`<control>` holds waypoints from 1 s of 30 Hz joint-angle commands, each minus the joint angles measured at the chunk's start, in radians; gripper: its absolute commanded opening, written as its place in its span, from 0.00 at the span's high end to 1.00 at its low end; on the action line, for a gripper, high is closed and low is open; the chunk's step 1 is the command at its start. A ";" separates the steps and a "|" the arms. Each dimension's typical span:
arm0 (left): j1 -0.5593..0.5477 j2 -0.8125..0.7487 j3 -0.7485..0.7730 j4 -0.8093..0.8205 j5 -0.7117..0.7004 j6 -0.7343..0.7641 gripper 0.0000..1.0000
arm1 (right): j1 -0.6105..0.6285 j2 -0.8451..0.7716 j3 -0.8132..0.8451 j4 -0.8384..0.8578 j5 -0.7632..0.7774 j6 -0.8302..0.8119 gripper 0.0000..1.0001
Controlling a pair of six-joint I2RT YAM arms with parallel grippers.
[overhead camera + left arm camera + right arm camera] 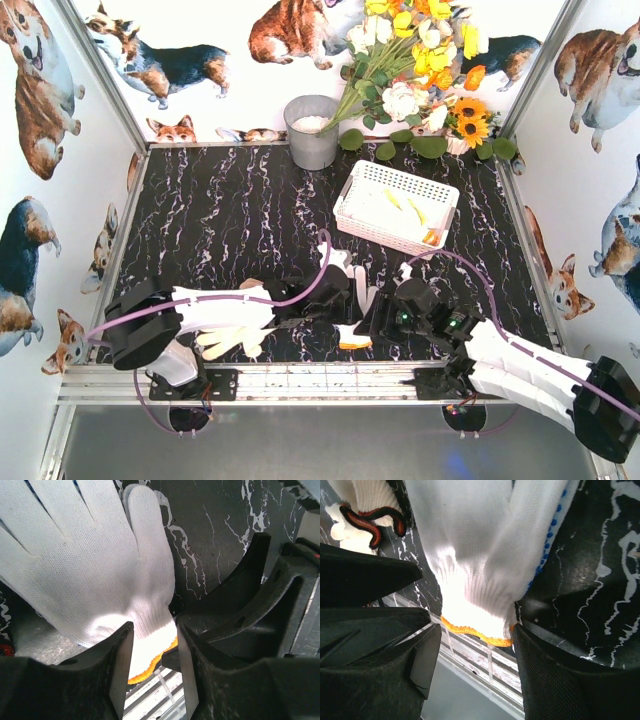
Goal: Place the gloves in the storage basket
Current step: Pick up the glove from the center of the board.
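The left arm (215, 312) and right arm (520, 372) wear ribbed white shells between rounded black joint housings (145, 322). A purple cable (230, 298) trails along each; 2 green lights (403, 318) glow on the right wrist. The fingers (235, 625) are matte black.

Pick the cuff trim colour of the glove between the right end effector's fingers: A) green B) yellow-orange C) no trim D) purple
B: the right wrist view shows a yellow-orange edge on the cuff of the glove at the right end effector.
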 commanded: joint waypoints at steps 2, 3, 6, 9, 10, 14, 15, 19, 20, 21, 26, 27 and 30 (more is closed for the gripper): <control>0.005 0.058 -0.024 0.082 0.076 0.019 0.69 | 0.006 -0.025 -0.010 0.002 0.090 0.004 0.39; 0.005 0.065 -0.028 0.085 0.084 0.022 0.70 | 0.006 -0.022 -0.010 -0.004 0.101 -0.001 0.39; 0.006 0.077 -0.041 0.081 0.075 0.035 0.74 | 0.006 0.003 -0.019 0.036 0.098 0.003 0.40; 0.008 0.093 -0.053 0.055 0.070 0.044 0.77 | 0.007 0.048 -0.020 0.074 0.081 0.012 0.43; 0.008 0.098 -0.065 0.061 0.073 0.039 0.78 | 0.011 0.061 -0.019 0.081 0.079 0.013 0.44; 0.008 0.103 -0.141 0.097 0.081 0.010 0.80 | 0.022 0.121 -0.029 0.129 0.067 0.029 0.47; 0.008 0.101 -0.156 0.103 0.082 0.005 0.81 | 0.023 0.134 -0.030 0.135 0.063 0.033 0.48; 0.008 0.104 -0.183 0.107 0.080 -0.010 0.82 | 0.040 0.163 -0.037 0.147 0.085 0.050 0.49; 0.008 0.104 -0.189 0.109 0.079 -0.013 0.82 | 0.043 0.166 -0.043 0.156 0.086 0.057 0.49; 0.008 0.103 -0.195 0.113 0.079 -0.017 0.83 | 0.045 0.169 -0.049 0.167 0.082 0.064 0.49; 0.008 0.105 -0.213 0.122 0.075 -0.032 0.83 | 0.056 0.187 -0.063 0.215 0.060 0.107 0.50; 0.008 0.106 -0.215 0.125 0.076 -0.034 0.83 | 0.056 0.184 -0.064 0.221 0.055 0.117 0.51; 0.007 0.099 -0.220 0.128 0.073 -0.033 0.83 | 0.057 0.154 -0.063 0.218 0.065 0.156 0.54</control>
